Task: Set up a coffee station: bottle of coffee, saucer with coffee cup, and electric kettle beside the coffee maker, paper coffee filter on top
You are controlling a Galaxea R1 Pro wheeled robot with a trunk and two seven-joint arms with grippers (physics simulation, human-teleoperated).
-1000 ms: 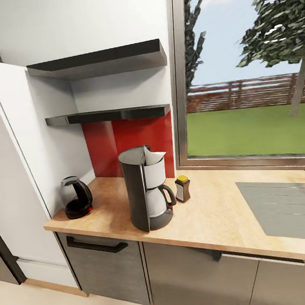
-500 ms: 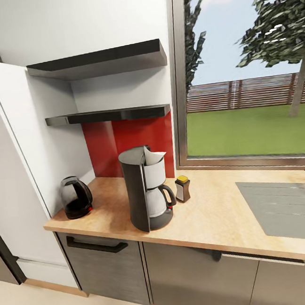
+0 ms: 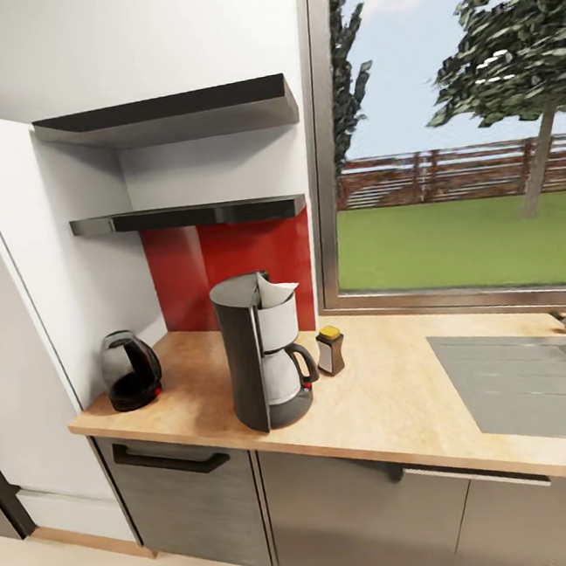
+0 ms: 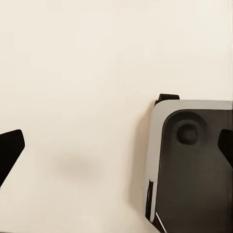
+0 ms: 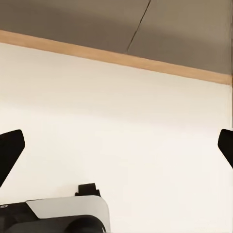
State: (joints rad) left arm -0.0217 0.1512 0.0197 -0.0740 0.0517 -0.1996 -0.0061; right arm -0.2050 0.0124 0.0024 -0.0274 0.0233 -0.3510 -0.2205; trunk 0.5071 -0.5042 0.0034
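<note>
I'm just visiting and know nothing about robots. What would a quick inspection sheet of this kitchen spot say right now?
Surface: wooden countertop, with a sink set in at the right.
Job's things: coffee maker stands on the counter with a paper filter on top; coffee bottle close beside it; electric kettle further off near the counter's left end. Saucer and cup: nothing seen.
Clutter: nothing seen.
Grippers: left gripper and right gripper both open, holding nothing, pointing at the pale floor.
Cables: nothing seen.
Surroundings: two dark shelves, red wall panel, window onto a lawn.
</note>
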